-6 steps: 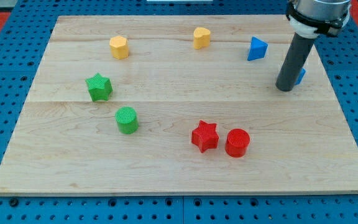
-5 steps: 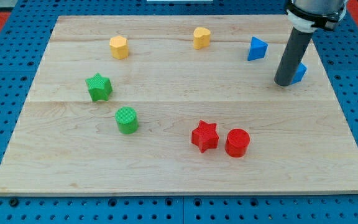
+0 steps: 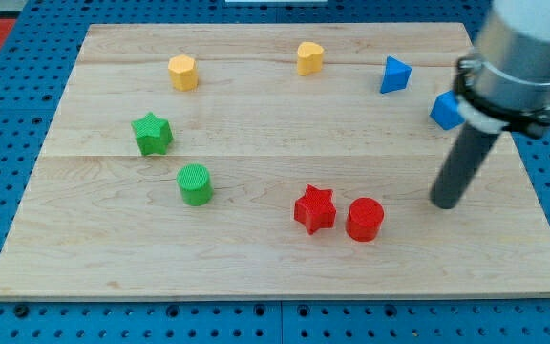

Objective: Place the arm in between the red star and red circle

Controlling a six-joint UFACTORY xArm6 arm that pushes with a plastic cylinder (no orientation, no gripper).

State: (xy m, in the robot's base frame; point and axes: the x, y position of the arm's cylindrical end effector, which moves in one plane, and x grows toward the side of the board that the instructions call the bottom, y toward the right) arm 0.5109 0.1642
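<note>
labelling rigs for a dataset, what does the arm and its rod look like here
The arm shows as a blurred pale grey cylinder with a black band and a white ring below it. From that hangs a straight dark grey rod, round in section, ending in my tip. No hand, cables or markings show.

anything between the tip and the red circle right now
No. In the camera view, only bare board separates my tip from the red circle, which lies to the tip's left, beside the red star.

Dark rod tilted slightly, my tip [image 3: 444, 204] (lower end) on the board
</note>
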